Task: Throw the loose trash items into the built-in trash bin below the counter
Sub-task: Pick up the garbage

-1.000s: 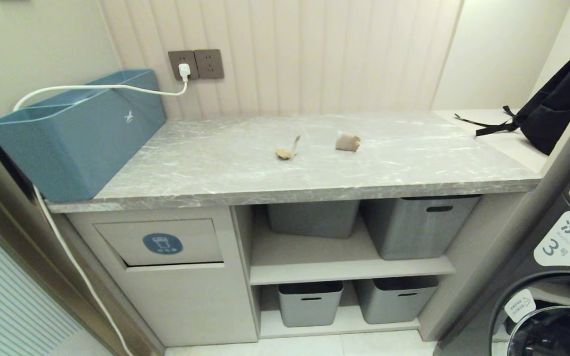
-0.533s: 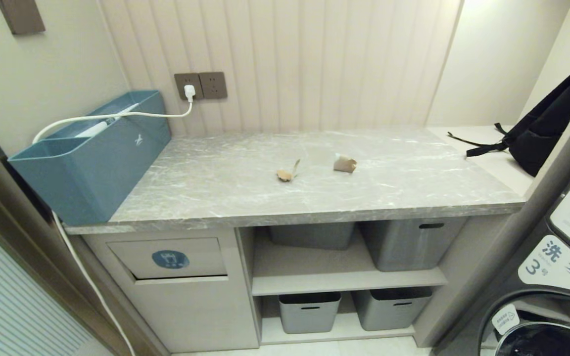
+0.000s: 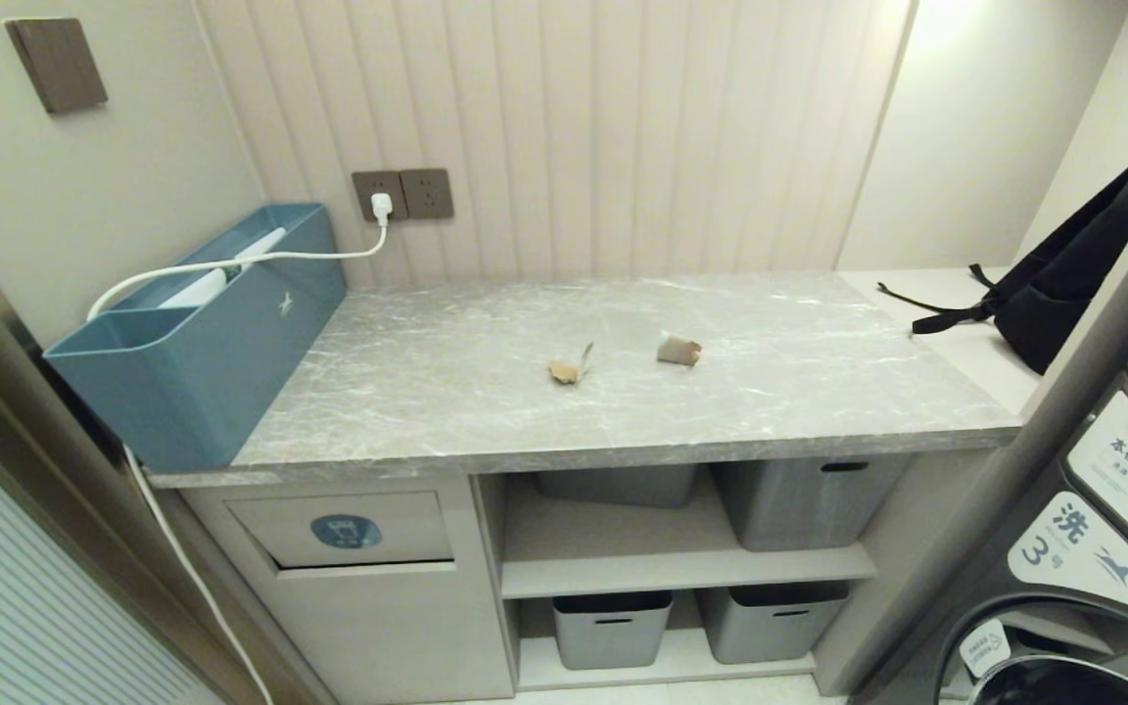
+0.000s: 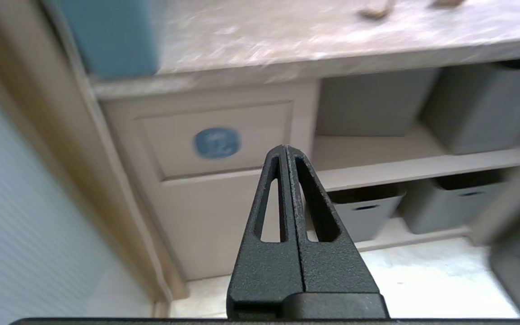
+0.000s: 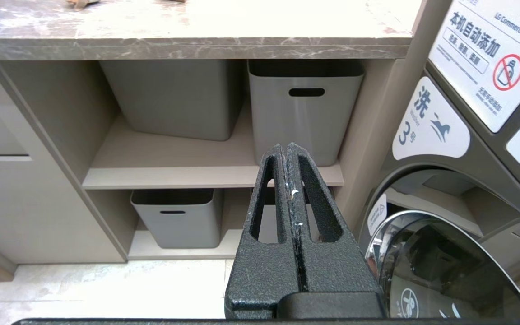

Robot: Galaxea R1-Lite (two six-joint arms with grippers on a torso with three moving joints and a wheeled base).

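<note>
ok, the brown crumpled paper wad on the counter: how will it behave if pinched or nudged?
The crumpled paper wad looks light and would probably skid across the smooth marble counter if nudged. Its creased folds suggest that it would crush under the fingers rather than resist. Its irregular shape makes rolling unlikely.

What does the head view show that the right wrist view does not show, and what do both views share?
Only the head view shows the large teal-blue box, the black backpack and the blue oval sticker on the beige bin flap. Only the right wrist view shows the shut black right gripper and the washer's red prohibition sign. Both show the grey marble counter, grey plastic tubs and beige-brown paper scraps.
</note>
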